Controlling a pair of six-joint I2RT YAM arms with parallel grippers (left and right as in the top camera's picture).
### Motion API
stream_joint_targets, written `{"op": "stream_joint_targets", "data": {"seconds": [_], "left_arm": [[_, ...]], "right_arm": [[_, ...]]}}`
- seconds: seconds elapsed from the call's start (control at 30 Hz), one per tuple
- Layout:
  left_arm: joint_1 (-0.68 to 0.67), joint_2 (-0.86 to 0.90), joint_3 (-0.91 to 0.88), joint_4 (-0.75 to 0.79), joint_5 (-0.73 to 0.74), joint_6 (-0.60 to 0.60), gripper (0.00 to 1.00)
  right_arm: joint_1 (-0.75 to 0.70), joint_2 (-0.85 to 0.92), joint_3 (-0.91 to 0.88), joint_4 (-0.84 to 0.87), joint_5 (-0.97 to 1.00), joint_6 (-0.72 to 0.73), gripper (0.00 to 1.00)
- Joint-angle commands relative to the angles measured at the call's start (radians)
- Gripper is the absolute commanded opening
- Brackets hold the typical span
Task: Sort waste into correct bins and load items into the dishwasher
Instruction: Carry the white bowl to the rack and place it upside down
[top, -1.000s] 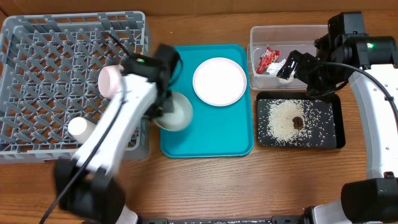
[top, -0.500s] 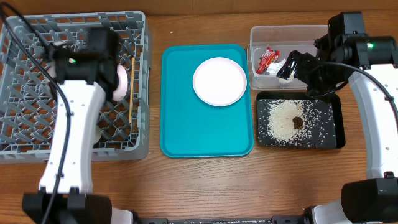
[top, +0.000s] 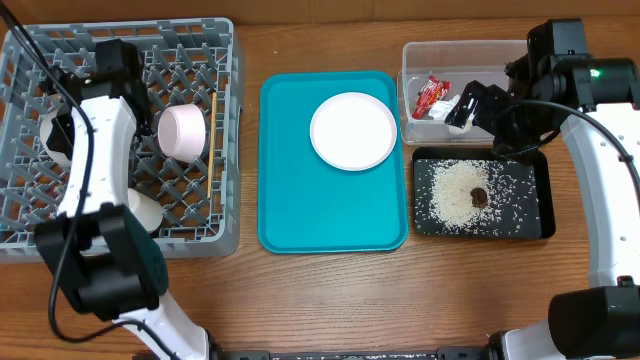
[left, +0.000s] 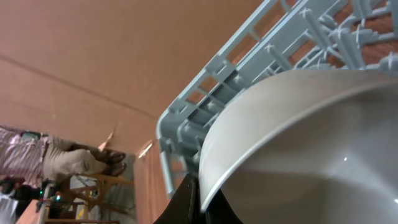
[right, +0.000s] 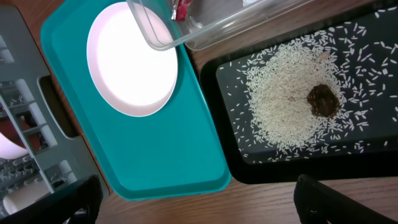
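My left gripper (top: 60, 133) is shut on the rim of the off-white bowl (left: 298, 149), holding it over the left part of the grey dish rack (top: 120, 35). In the left wrist view the bowl's rim is pinched between the dark jaws (left: 200, 198), with the rack's wall (left: 249, 68) behind. The pinkish bowl (top: 183, 131), white cup (top: 141, 209) and chopsticks (top: 212, 140) lie in the rack. The white plate (top: 352, 131) sits on the teal tray (top: 330, 215). My right gripper (right: 199, 208) hangs open above the black tray (top: 545, 225), with nothing in it.
The clear tub (top: 465, 52) holds the red-and-white wrapper (top: 431, 95) and the white napkin (top: 447, 106). Rice (right: 286, 106) and a brown morsel (right: 323, 99) lie on the black tray. Bare wooden table runs along the front edge.
The left arm swung the off-white bowl from the teal tray's left edge across to the left part of the rack. The right arm has not moved.
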Motion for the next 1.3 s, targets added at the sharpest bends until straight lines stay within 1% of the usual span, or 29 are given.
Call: {"op": "stream_joint_targets", "data": {"seconds": [0.0, 0.1, 0.23, 0.53, 0.83, 1.0, 1.17, 1.27], "left_arm": [[0.002, 0.029, 0.001, 0.1, -0.036, 0.17, 0.04], [-0.006, 0.039, 0.001, 0.23, -0.036, 0.288, 0.04], [-0.01, 0.039, 0.001, 0.338, -0.033, 0.38, 0.04], [-0.014, 0.081, 0.001, 0.353, -0.01, 0.403, 0.04], [-0.047, 0.128, 0.001, 0.346, -0.005, 0.403, 0.04], [-0.073, 0.15, 0.001, 0.344, -0.006, 0.404, 0.06], [-0.085, 0.188, 0.001, 0.296, -0.015, 0.403, 0.08], [-0.092, 0.192, 0.001, 0.282, -0.018, 0.403, 0.11]], "right_arm": [[0.002, -0.035, 0.021, 0.005, -0.009, -0.006, 1.0], [0.002, -0.035, 0.021, 0.009, -0.009, -0.006, 1.0], [0.002, -0.035, 0.021, 0.009, -0.009, -0.006, 1.0], [0.002, -0.035, 0.021, 0.014, -0.009, -0.006, 1.0], [0.002, -0.035, 0.021, 0.024, -0.009, -0.006, 1.0], [0.002, -0.035, 0.021, 0.028, -0.009, -0.003, 1.0], [0.002, -0.035, 0.021, 0.027, -0.009, -0.003, 1.0], [0.002, -0.035, 0.021, 0.027, -0.009, -0.003, 1.0]]}}
